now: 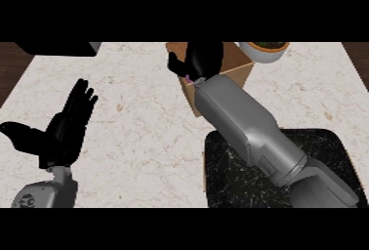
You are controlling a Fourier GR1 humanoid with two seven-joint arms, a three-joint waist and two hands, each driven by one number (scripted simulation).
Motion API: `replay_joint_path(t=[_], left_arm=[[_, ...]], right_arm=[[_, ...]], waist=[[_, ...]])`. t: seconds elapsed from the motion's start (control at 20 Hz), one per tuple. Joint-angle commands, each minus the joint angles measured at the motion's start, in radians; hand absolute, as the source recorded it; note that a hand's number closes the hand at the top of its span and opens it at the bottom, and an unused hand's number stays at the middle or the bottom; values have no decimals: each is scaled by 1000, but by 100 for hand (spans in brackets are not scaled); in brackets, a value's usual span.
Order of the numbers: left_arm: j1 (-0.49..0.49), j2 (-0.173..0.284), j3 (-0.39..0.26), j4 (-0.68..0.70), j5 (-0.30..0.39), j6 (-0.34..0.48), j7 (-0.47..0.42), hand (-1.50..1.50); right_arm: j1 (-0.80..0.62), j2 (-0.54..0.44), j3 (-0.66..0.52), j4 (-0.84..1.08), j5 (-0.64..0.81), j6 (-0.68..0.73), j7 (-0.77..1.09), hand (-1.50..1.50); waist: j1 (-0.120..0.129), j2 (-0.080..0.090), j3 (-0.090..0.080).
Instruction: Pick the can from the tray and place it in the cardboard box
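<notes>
In the head view, a brown cardboard box [238, 68] is seen near the far edge of the pale marble counter [144, 122], and all places are given from it. The right hand [198, 58] is held over the box's opening, reached there by a grey forearm [245, 122] that crosses the box's near wall. Its fingers are curled downward; a small purple patch, seen at the wrist just below the hand, may be part of the can [190, 77], but whether the fingers are closed round it cannot be told, since the hand hides what lies beneath.

Nearer than the box, toward the lower right, a black tray [231, 185] is laid on the counter, with much of it covered by the forearm. No can is seen on the bare part of the tray.

Well to the left of the box, the left hand [65, 129] is shown resting, fingers straight and pointing upward, thumb spread to the side, nothing held.

Just right of the box, at the far edge, a white pot [263, 52] with dark contents is partly seen. A dark object [57, 48] is seen at the far left corner.
</notes>
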Motion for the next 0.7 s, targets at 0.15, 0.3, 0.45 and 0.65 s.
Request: replay_joint_path(t=[0.15, 0.3, 0.45, 0.65], left_arm=[[15, 0, -3, -34, -12, 14, 18, 0], [-10, 4, 17, -10, -1, 15, 10, 0], [-9, 51, 57, -5, 33, -25, 24, 0], [12, 7, 27, -5, 6, 4, -10, 0]], right_arm=[[16, 9, -92, -84, -33, -303, -88, -150], [23, 9, -201, -138, -134, -349, -149, -150], [69, 9, -265, -274, -225, -409, -183, -150], [139, 9, -261, -360, -332, -474, -260, -150]], waist=[[-12, -3, 0], [-17, 2, 1], [-33, -7, 2], [-17, -5, 0]])
